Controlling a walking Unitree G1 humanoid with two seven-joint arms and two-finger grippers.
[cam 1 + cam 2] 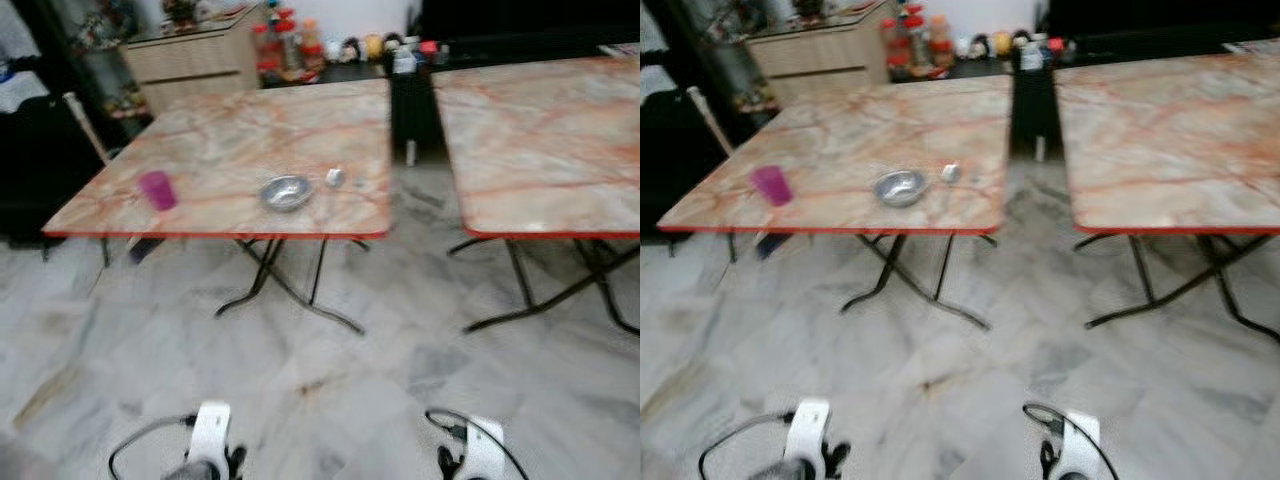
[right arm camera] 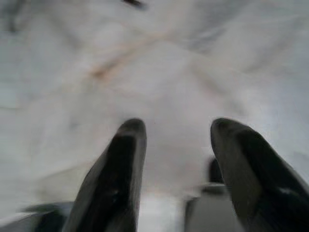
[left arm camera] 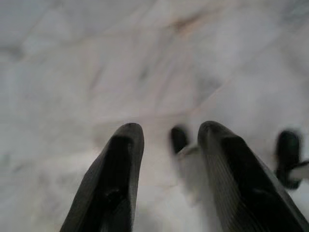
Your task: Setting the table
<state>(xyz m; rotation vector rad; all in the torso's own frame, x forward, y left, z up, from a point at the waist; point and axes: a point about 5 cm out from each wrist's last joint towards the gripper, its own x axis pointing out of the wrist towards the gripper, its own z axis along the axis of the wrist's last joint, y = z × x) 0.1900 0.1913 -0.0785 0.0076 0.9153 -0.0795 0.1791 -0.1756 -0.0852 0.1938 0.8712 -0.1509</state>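
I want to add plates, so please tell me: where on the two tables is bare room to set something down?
The right table shows bare marble in the part in view. On the left table, the far half, behind the purple cup, metal bowl and small object, is bare. Its near edge is more crowded, with a gap between cup and bowl.

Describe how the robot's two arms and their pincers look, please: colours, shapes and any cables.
Each pincer has two long black fingers, tapered with rounded tips: left pincer, right pincer. In the head views, the left arm and the right arm end in white casings with dark fittings, and a thin black cable loops beside each. No markings can be made out.
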